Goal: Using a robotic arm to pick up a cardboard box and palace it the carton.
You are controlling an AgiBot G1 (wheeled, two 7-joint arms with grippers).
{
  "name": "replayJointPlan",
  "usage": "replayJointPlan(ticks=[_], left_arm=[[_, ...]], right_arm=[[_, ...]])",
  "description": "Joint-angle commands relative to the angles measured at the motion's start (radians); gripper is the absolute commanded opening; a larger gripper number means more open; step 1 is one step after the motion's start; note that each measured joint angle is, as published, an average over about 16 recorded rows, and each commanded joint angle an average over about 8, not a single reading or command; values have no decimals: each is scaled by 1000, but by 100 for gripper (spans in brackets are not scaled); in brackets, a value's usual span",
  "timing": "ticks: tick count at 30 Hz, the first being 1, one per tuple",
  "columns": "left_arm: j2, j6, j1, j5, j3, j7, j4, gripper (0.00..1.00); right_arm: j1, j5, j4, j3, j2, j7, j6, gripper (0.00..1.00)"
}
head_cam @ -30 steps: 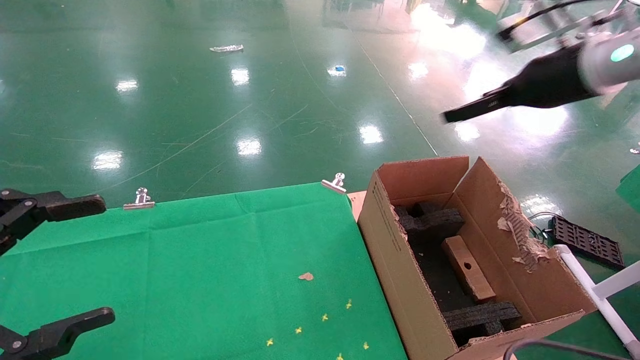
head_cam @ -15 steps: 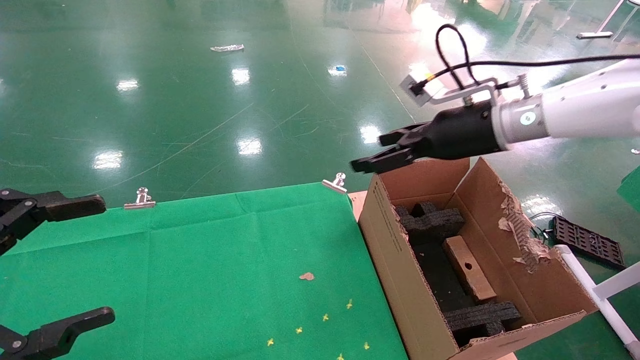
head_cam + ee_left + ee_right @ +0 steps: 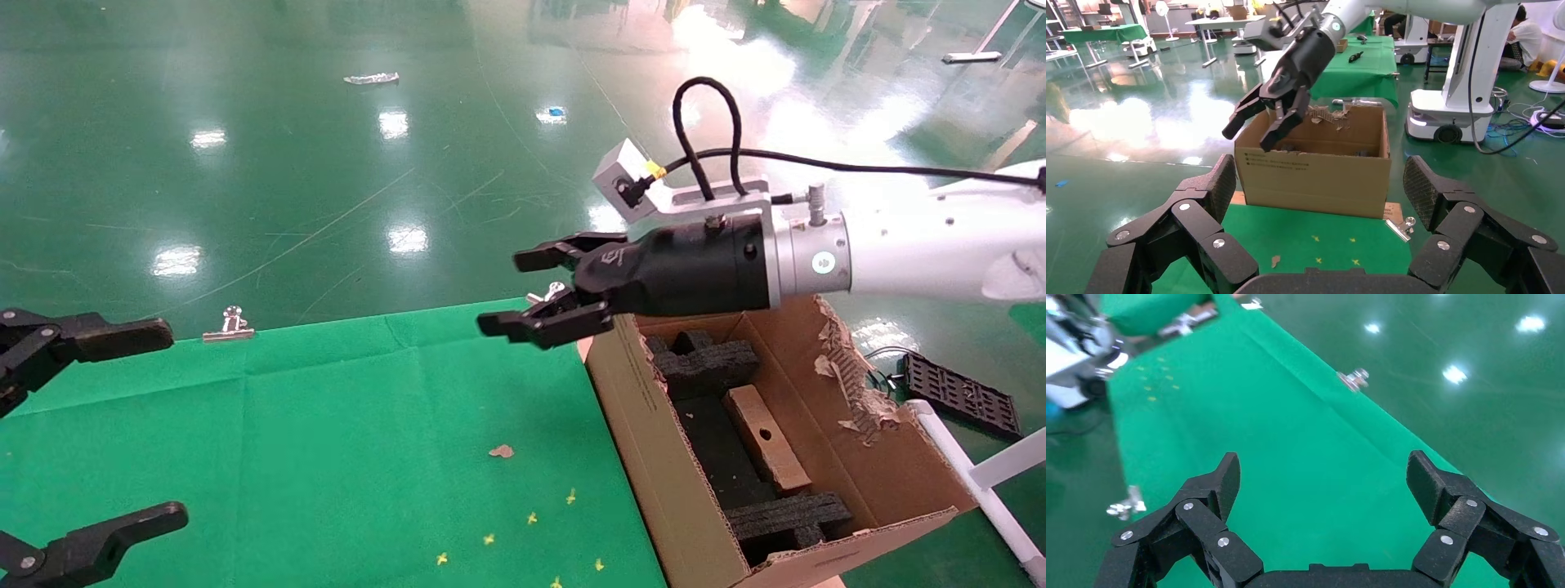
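The small flat brown cardboard box [image 3: 766, 438] with a round hole lies inside the large torn brown carton [image 3: 645, 425], between black foam blocks [image 3: 707, 359], below and behind the right gripper [image 3: 535, 290]. Its jaws are spread and empty, hovering over the green cloth's [image 3: 343, 441] far edge, probably because placement is done. The left gripper [image 3: 90, 425] is spread, parked.

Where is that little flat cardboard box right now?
In the head view, the cardboard box lies inside the carton on the right, between two black foam blocks.
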Motion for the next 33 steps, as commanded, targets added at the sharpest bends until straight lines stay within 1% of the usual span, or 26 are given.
replayJointPlan(ticks=[1, 22, 27, 31, 33], left_arm=[[0, 0, 0, 0, 0, 0, 0, 100], [0, 0, 0, -1, 1, 1, 0, 100], [-1, -1, 0, -1, 1, 1, 0, 100], [-1, -1, 0, -1, 1, 1, 0, 100], [-1, -1, 0, -1, 1, 1, 0, 100]], right_arm=[[-40, 19, 38, 44, 6, -15, -9, 100], [-452, 208, 422, 493, 70, -165, -100, 100], [-521, 239, 486, 567, 80, -187, -114, 100], [-546, 252, 508, 594, 84, -194, -120, 100], [-544, 251, 506, 592, 84, -192, -120, 100]])
